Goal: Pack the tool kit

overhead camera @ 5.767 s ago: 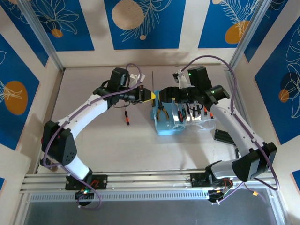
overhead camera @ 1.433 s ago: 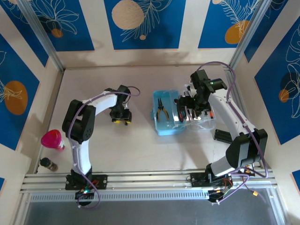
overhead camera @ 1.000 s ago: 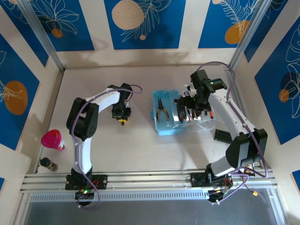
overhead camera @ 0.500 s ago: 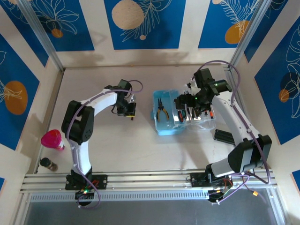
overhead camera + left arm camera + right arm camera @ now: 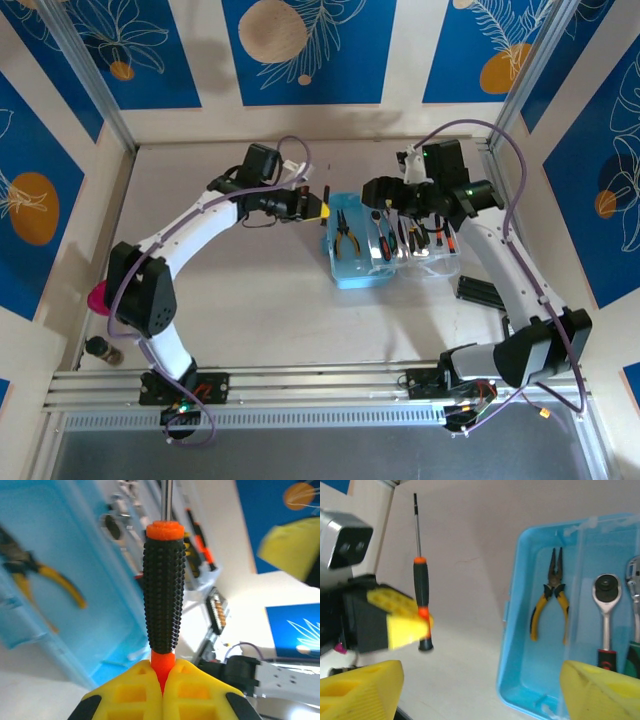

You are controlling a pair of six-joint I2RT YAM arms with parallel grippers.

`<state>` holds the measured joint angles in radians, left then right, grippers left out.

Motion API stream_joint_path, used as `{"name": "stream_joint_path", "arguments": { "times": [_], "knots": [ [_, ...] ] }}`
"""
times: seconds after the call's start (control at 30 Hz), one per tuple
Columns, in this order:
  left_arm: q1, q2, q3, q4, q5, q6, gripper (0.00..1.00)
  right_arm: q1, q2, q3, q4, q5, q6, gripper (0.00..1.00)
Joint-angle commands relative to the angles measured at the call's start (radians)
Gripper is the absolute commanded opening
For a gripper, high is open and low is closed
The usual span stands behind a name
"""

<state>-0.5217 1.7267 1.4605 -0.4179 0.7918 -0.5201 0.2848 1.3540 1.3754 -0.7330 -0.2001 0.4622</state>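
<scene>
One screwdriver [image 5: 162, 595], red and black, is clamped at its butt end between the fingers of our left gripper [image 5: 162, 680], its shaft pointing away from them. It sits just outside the left wall of the blue case [image 5: 512, 605]. Our right gripper [image 5: 380, 193] hovers over that side of the case, spread wide and holding nothing. Yellow pliers [image 5: 549, 605] lie in the leftmost compartment with bare floor around them. Open table [image 5: 260, 310] runs left of and in front of the case.
</scene>
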Motion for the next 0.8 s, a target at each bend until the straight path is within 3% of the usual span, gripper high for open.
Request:
{"name": "stream_joint_path", "arguments": {
  "times": [0.0, 0.53, 0.67, 0.77],
  "knots": [
    [-0.033, -0.019, 0.004, 0.102, 0.089, -0.06, 0.0, 0.034, 0.045, 0.052, 0.059, -0.042, 0.047, 0.79],
    [-0.089, 0.003, 0.039, 0.134, 0.118, -0.079, 0.0, 0.114, 0.134, 0.08, 0.095, -0.026, 0.066, 0.55],
    [-0.092, 0.001, 0.045, 0.133, 0.121, -0.076, 0.0, 0.116, 0.142, 0.073, 0.106, -0.023, 0.079, 0.44],
    [-0.091, 0.006, 0.047, 0.127, 0.119, -0.068, 0.0, 0.117, 0.14, 0.078, 0.108, -0.023, 0.08, 0.27]
  ]
}}
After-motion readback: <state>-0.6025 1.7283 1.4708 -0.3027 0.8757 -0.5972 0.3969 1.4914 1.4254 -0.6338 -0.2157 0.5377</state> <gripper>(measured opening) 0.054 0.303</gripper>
